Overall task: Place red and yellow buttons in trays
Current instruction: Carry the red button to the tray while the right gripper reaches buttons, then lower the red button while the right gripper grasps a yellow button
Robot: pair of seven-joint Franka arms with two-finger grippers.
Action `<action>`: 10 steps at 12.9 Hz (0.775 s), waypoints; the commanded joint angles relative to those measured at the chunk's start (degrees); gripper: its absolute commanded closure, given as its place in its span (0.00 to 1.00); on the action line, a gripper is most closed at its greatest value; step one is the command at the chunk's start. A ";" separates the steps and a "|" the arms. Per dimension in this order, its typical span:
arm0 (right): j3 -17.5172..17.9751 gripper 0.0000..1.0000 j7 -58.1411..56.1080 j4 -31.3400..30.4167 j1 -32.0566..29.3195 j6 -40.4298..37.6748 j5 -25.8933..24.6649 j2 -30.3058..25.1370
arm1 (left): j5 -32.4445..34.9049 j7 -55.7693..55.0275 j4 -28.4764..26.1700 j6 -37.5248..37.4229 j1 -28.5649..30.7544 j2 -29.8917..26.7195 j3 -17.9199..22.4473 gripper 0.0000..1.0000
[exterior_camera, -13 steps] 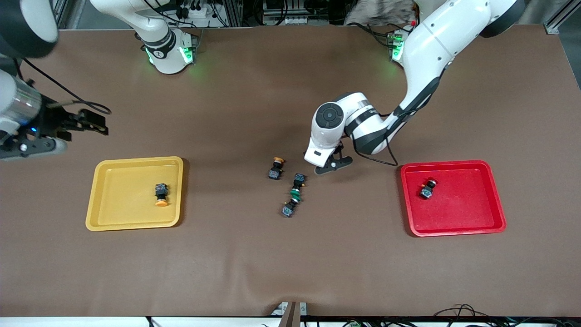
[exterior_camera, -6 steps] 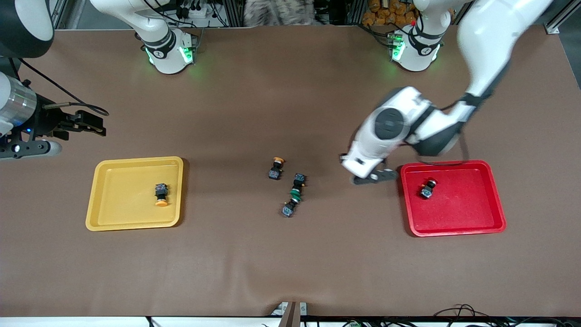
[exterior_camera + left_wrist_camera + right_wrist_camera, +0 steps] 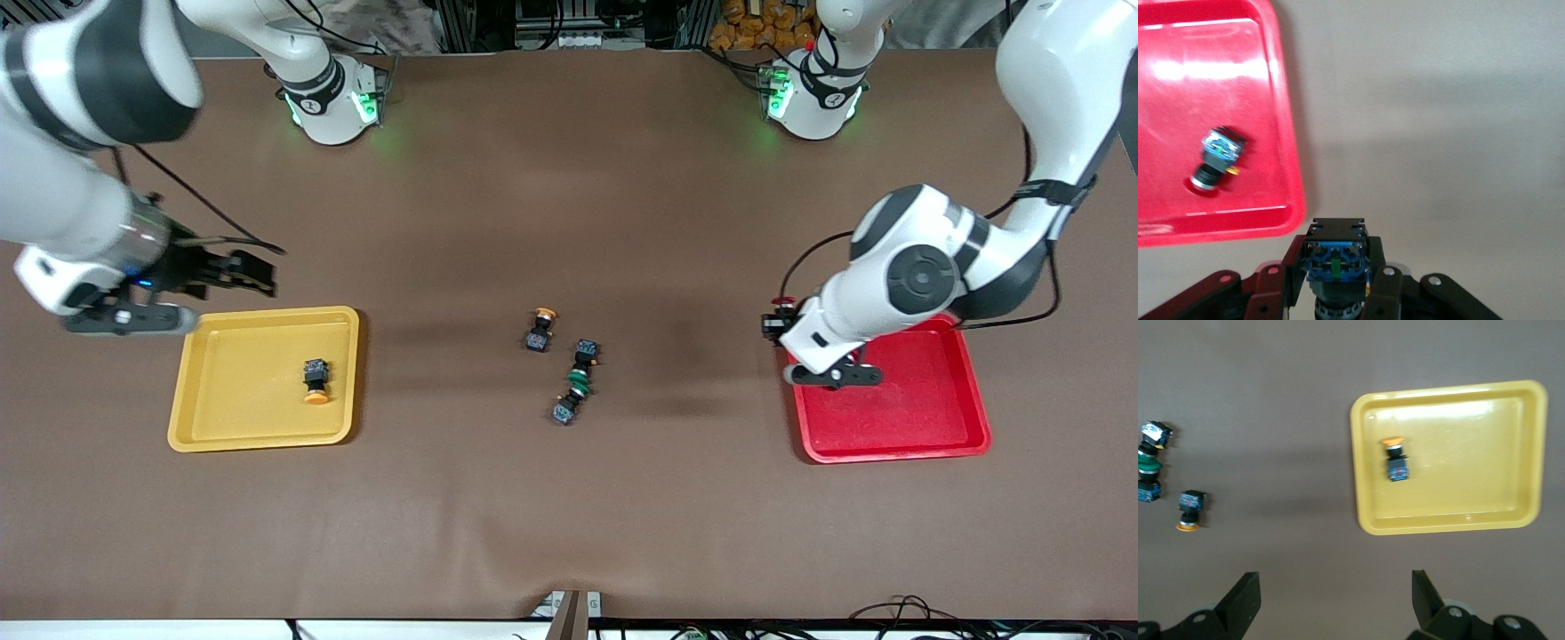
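My left gripper (image 3: 775, 324) is shut on a red button (image 3: 784, 303) over the table, just off the rim of the red tray (image 3: 916, 418) on the side toward the table's middle. In the left wrist view the held red button (image 3: 1337, 263) shows its blue block between the gripper's (image 3: 1337, 252) fingers, and another red button (image 3: 1215, 160) lies in the red tray (image 3: 1281, 133). A yellow button (image 3: 314, 380) lies in the yellow tray (image 3: 204, 356). A loose yellow button (image 3: 540, 329) lies mid-table. My right gripper (image 3: 258, 277) hangs open and empty over the table beside the yellow tray's rim.
Two green-capped switches (image 3: 576, 378) lie end to end mid-table, just nearer the front camera than the loose yellow button. The right wrist view shows them (image 3: 1148, 463) and the loose yellow button (image 3: 1189, 510) apart from the yellow tray (image 3: 1365, 453).
The left arm swung from the table's middle to the red tray's rim with the red button in its grip. The right arm moved closer to the yellow tray.
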 commanded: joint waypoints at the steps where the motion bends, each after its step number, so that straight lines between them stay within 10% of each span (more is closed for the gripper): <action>1: 3.35 0.00 9.57 -0.70 1.39 2.45 0.37 1.41 | -0.22 8.32 -0.74 -1.14 5.39 -1.07 -1.28 1.00; 10: 13.21 0.00 36.65 -4.30 8.58 22.38 -1.29 16.08 | 3.38 34.34 -1.35 2.53 13.58 3.23 5.12 1.00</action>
